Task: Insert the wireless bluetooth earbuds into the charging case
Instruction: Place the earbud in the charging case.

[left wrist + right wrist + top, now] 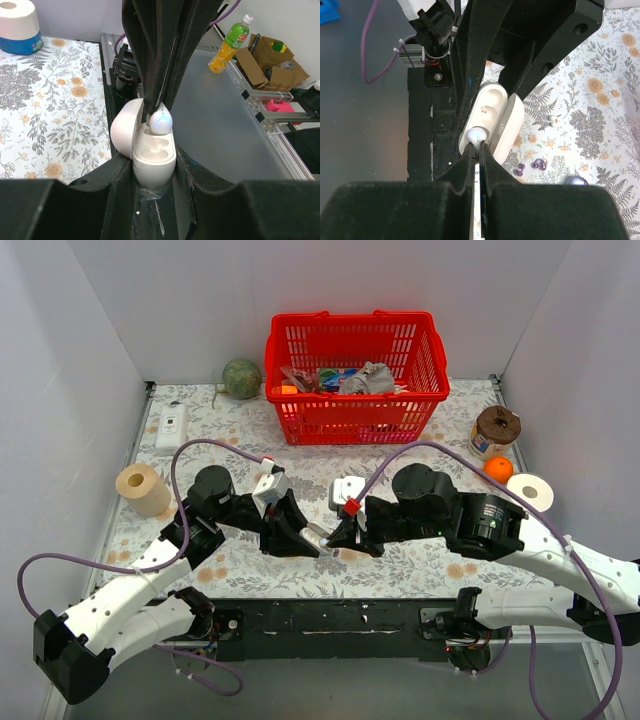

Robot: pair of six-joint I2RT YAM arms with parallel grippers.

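My left gripper (298, 536) is shut on the charging case (152, 155), a pale, glossy oval held upright with its lid (122, 131) swung open to the left. My right gripper (480, 151) is shut on one earbud (476, 135), a small glossy pale-lilac bud. It presses the bud at the far socket of the case (492, 117). The same bud shows in the left wrist view (161, 120), under the right fingers (150, 75). The near socket looks empty. A second small glossy round piece (576, 181) lies on the cloth; I cannot tell whether it is the other earbud.
Two tiny purple hooks (520, 169) (538, 163) and a small white piece (552, 119) lie on the floral cloth. A red basket (355, 380) stands at the back, with a green ball (241, 378) beside it. Paper rolls (143, 489) (530, 491), an orange (498, 468) and a jar (495, 430) are at the sides.
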